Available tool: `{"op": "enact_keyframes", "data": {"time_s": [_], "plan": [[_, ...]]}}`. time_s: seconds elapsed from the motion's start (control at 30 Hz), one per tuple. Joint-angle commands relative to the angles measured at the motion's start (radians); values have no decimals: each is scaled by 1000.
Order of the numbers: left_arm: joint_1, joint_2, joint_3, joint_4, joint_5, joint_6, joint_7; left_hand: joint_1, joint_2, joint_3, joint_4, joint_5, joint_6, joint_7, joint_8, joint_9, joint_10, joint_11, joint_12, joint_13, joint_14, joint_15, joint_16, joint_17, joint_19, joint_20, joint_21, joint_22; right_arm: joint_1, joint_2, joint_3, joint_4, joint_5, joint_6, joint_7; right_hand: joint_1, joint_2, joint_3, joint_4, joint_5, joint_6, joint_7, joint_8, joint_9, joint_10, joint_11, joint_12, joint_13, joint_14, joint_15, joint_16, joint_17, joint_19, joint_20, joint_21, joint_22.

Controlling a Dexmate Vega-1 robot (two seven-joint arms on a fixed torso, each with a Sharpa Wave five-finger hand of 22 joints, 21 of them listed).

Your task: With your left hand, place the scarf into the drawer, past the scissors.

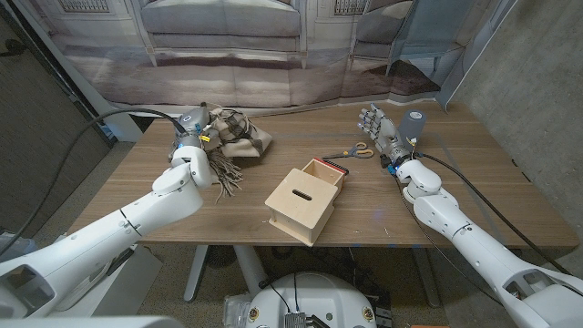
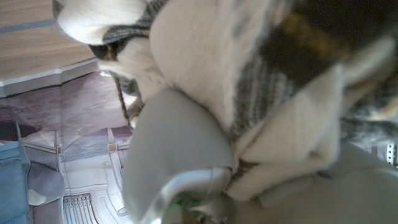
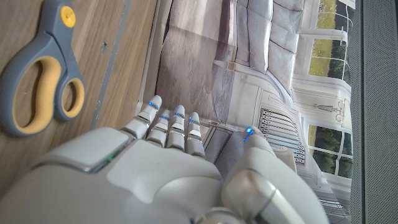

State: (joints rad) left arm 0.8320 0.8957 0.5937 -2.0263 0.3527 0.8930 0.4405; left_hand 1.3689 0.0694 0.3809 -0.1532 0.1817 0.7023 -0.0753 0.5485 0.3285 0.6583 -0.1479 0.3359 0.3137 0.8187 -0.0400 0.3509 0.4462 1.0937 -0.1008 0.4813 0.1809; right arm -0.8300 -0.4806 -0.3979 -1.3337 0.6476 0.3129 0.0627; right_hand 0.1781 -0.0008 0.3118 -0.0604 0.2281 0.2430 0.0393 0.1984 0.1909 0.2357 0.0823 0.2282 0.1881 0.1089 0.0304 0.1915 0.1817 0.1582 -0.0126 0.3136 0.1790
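The scarf, beige with dark stripes and a fringe, lies bunched near the counter's far left corner, its tassels trailing toward the near edge. The left hand is on the scarf's left end. In the left wrist view the cloth fills the space just ahead of the hand and presses against its grey fingers, which seem to curl round a fold; whether they truly grip it or only rest against it I cannot tell.

The drawer, a pale wooden box with a slot in its top, stands near the middle of the counter, closer to the near edge, pulled partly out of its case so that an open compartment shows at the back. It is well apart from the scarf.

The scissors, with grey and yellow handles, lie closed on the counter beyond the drawer and to its right, between the drawer and the right hand. In the right wrist view their handles sit on the wood just beside that hand.

The right hand stands upright on the right side of the counter, toward the far edge, palm roughly vertical, its fingers straight and side by side with the thumb held apart, holding nothing. It does not touch the scissors.

Behind the counter's far edge hangs a backdrop printed with a sofa and panelled walls.
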Motion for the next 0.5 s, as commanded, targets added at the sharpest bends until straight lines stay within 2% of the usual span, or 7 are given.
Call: {"op": "enact_keyframes", "data": {"time_s": [0.03, 0.1, 0.37, 0.43, 0.5], "plan": [[28, 25, -39, -9, 20, -89, 9, 29, 55, 20, 26, 5, 75, 60, 4, 0, 9, -3, -3, 6, 73, -172, 3, 6, 3, -5, 7, 4, 1, -7, 1, -2, -3, -6, -1, 0, 8, 4, -6, 1, 10, 1, 2, 3, 8, 0, 3, 5, 10, 2, -2, 2, 10, 1, -5, 2], [38, 30, -61, -7, 2, -131, 8, 29, 54, 20, 26, 5, 75, 60, 4, -1, 12, -3, -3, 7, 74, -173, 3, 8, 4, -7, 9, 4, 1, -8, 2, -4, -2, -8, -3, 0, 8, 4, -6, 1, 11, 1, 2, 3, 8, 0, 3, 5, 11, 2, -2, 2, 10, 1, -5, 2], [38, 38, -71, 11, 31, -213, 6, 27, 52, 18, 24, 4, 86, 54, 7, -5, 21, -7, -3, 11, 82, -179, 3, 17, 5, -11, 15, 5, 0, -9, 4, -5, -2, -6, -4, 0, 9, 3, -6, 1, 10, 1, 2, 3, 8, -1, 3, 5, 11, 2, -2, 2, 11, 0, -7, 3], [41, 57, -77, 16, 34, -260, -3, 26, 51, 18, 23, 4, 89, 54, 8, -6, 23, -6, -3, 12, 85, -181, 3, 19, 5, -12, 16, 5, -3, -8, 6, -7, 2, -9, -7, 0, 9, 3, -6, 1, 10, 1, 2, 3, 9, 0, 3, 5, 10, 2, -2, 2, 11, 1, -8, 3], [49, 43, -86, 22, 42, -275, 19, 26, 51, 18, 24, 3, 94, 54, 9, -7, 28, -5, -2, 13, 84, -180, 2, 21, 3, -11, 16, 5, -4, -7, 7, -8, 2, -9, -11, 0, 9, 3, -7, 1, 10, 1, 2, 3, 10, 1, 3, 5, 10, 3, -3, 2, 12, 1, -9, 3]]}}
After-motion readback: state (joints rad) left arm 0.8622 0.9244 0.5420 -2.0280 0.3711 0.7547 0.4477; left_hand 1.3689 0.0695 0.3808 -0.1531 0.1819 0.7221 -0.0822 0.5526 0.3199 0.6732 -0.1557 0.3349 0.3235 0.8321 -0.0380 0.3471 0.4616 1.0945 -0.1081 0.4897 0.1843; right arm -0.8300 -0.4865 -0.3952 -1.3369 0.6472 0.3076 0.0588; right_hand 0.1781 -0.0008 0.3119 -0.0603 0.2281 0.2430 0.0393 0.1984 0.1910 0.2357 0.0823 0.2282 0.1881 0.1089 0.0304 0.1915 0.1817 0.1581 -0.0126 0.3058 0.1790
